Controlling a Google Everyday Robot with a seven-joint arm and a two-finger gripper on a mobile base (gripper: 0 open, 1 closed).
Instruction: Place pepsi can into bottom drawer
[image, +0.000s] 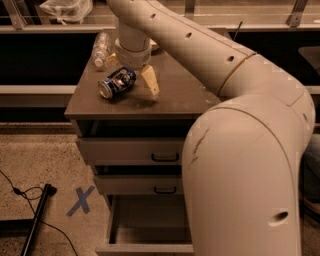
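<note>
The pepsi can (116, 83) lies on its side on the cabinet top (175, 95), near the front left, silver end facing front-left. My gripper (131, 77) hangs over it, open, with one finger (150, 83) just right of the can and the other behind its left end. The bottom drawer (150, 227) is pulled open below, its flat inside bare. My arm hides the drawer's right part.
A clear plastic bottle (101, 46) lies at the cabinet's back left. The two upper drawers (130, 150) stand slightly ajar. A blue tape X (80, 201), a black pole (37, 220) and a cable lie on the floor at left. A plastic bag (65, 7) sits on the back ledge.
</note>
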